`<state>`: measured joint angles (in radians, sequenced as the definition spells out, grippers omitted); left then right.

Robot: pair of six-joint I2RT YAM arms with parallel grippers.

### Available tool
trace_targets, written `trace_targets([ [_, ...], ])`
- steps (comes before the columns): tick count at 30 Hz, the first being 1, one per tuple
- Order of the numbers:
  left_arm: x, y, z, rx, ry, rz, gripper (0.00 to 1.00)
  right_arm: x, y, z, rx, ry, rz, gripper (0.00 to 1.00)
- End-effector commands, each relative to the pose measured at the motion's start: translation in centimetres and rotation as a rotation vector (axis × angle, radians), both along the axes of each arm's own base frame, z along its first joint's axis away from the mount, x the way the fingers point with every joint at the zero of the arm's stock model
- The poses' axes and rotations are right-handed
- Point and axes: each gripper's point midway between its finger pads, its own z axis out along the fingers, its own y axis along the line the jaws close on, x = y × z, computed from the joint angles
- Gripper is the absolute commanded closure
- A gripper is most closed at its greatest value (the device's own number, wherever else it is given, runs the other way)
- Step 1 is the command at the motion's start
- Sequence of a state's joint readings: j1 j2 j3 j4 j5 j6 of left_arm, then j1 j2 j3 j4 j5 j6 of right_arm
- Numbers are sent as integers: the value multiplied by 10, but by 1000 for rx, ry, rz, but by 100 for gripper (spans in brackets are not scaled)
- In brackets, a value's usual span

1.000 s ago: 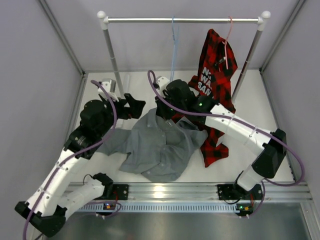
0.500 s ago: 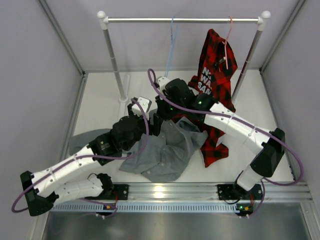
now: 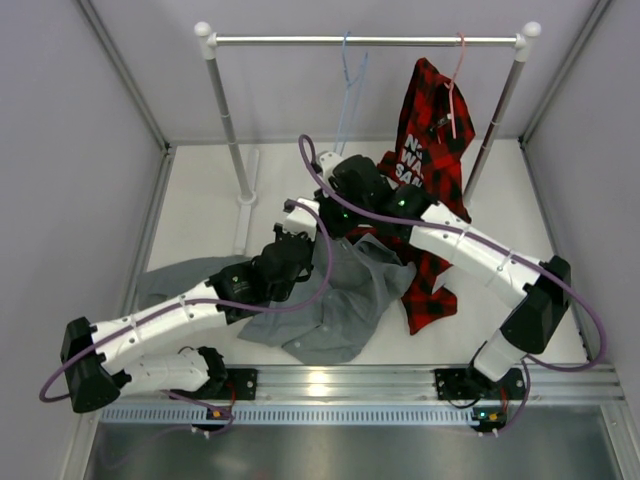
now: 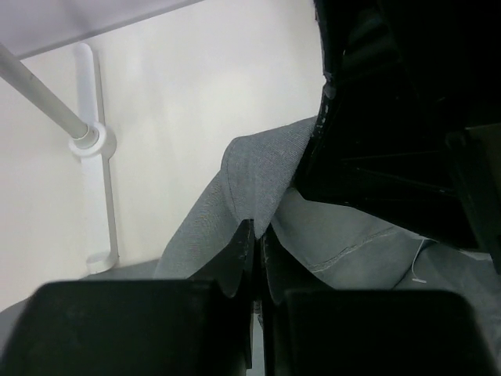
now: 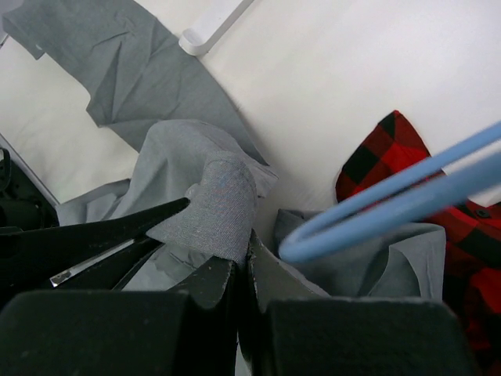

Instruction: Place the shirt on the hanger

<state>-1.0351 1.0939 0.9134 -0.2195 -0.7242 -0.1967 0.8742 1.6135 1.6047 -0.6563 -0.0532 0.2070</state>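
The grey shirt (image 3: 330, 300) lies crumpled on the white table, one sleeve trailing left. My left gripper (image 3: 308, 238) is shut on a raised fold of the shirt (image 4: 250, 172), with the tips (image 4: 255, 232) pinching the cloth. Right beside it my right gripper (image 3: 335, 222) is shut on another raised fold of the shirt (image 5: 219, 204), its tips (image 5: 244, 258) closed. The light-blue hanger (image 3: 344, 100) hangs by its hook from the rail. Its lower end (image 5: 391, 204) hangs free outside the shirt, just right of the right gripper.
A red-and-black plaid shirt (image 3: 430, 150) hangs on a pink hanger (image 3: 455, 85) at the rail's right end and drapes onto the table. The rack's left post (image 3: 228, 120) and its white foot (image 4: 90, 141) stand left of the grippers. Grey walls close in both sides.
My left arm came down and a little to the right to the shirt beside the right gripper, and its jaws closed on a fold. The right gripper kept its grip. The hanger swayed slightly.
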Motion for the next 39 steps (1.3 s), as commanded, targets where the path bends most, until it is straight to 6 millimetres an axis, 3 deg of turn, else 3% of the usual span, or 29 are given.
trace_targets([
  [1, 0, 0, 15, -37, -16, 12, 100, 6, -8, 19, 34, -24, -36, 100],
  [2, -2, 0, 15, -47, -12, 7, 100, 5, -10, 21, 39, -24, -37, 99],
  [5, -6, 10, 22, -93, -5, 43, 100, -8, -16, 31, 64, -26, 6, 60],
  [6, -7, 13, 25, -101, -1, 55, 100, -11, -20, 35, 72, -32, 2, 38],
  [7, -9, 18, 21, -85, 19, 67, 100, -17, -27, 48, 97, -50, -2, 34],
  [10, -13, 19, 25, -128, 45, 79, 100, -26, -45, 80, 143, -96, -27, 33],
  [12, -17, 20, 27, -165, 67, 83, 100, -27, -63, 91, 124, -115, -82, 31],
  [13, -18, 21, 27, -178, 72, 86, 100, -27, -72, 108, 141, -142, -114, 30],
  [15, -20, 26, 25, -197, 89, 115, 100, -18, -95, 117, 100, -176, -229, 27],
  [18, -23, 29, 25, -237, 102, 136, 100, 0, -107, 152, 142, -224, -318, 25],
  [20, -24, 29, 23, -262, 113, 141, 100, 17, -96, 150, 137, -202, -326, 24],
  [21, -25, 30, 23, -274, 114, 142, 100, 24, -94, 168, 174, -224, -339, 25],
  [23, -26, 31, 19, -278, 121, 146, 100, 45, -79, 163, 164, -213, -358, 24],
  [24, -27, 31, 18, -280, 122, 145, 100, 51, -78, 184, 211, -242, -380, 24],
  [26, -27, 32, 12, -270, 129, 151, 100, 74, -63, 178, 208, -242, -395, 24],
  [27, -28, 31, 10, -266, 133, 148, 100, 82, -60, 192, 239, -269, -404, 24],
  [29, -28, 31, 2, -254, 144, 149, 100, 104, -43, 182, 237, -277, -405, 24],
  [30, -28, 31, -1, -246, 148, 150, 100, 110, -40, 188, 251, -295, -411, 24],
  [31, -28, 30, -3, -243, 153, 149, 100, 123, -32, 171, 221, -284, -421, 24],
  [34, -28, 30, -11, -227, 164, 154, 100, 145, -41, 159, 153, -332, -516, 25],
  [35, -29, 30, -12, -226, 167, 152, 100, 151, -53, 158, 119, -359, -582, 26],
  [36, -29, 30, -14, -223, 170, 153, 100, 154, -61, 146, 74, -355, -613, 30],
  [38, -29, 32, -15, -224, 168, 156, 100, 149, -76, 146, 58, -360, -642, 39],
  [39, -30, 34, -17, -220, 168, 157, 100, 149, -78, 131, 30, -342, -638, 45],
])
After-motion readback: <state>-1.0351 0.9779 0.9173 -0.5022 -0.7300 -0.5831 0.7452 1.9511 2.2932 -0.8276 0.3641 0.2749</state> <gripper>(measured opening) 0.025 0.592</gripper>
